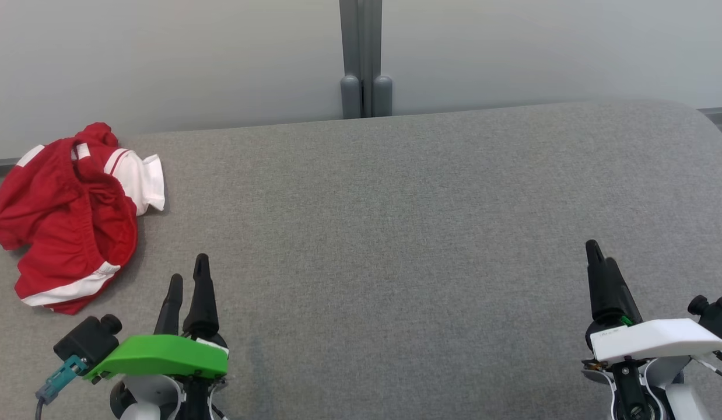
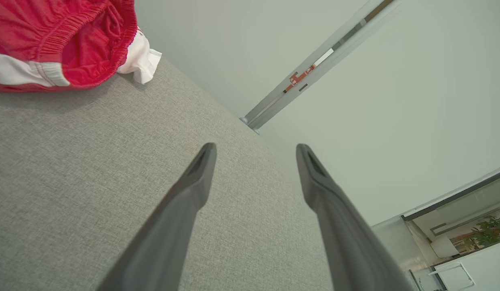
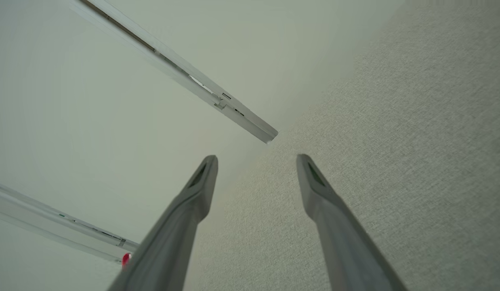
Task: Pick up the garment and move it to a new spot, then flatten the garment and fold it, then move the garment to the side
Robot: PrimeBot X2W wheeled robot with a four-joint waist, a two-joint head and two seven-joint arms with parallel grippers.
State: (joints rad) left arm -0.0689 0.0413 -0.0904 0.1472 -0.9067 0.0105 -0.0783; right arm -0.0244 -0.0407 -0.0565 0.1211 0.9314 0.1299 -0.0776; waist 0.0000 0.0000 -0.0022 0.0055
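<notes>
Currently one garment (image 1: 69, 216), red with white bands and crumpled into a heap, is lying at the far left edge of the grey fabric-covered surface (image 1: 396, 233), with a white part poking out on the side toward the wall. Two grippers are waiting at the near edge. The left gripper (image 1: 189, 267), under a green cover (image 1: 163, 357), is sitting at the lower left, near the garment but apart from it, with a strip of grey fabric showing between its fingertips and the red hem. The right gripper (image 1: 602, 252), under a white cover (image 1: 652, 339), is sitting at the lower right, well apart from the garment. Each is carrying two long dark fingers, and in the wrist views both pairs are standing spread wide, gripping nothing. Behind the surface a pale wall (image 1: 163, 58) is running across, and one grey upright post (image 1: 361, 52) is rising at the middle of the far edge, with two rounded caps at its foot. In the left wrist view the garment's gathered waistband is showing at the upper left corner, and a potted plant (image 2: 490, 230) is showing at the lower right.
</notes>
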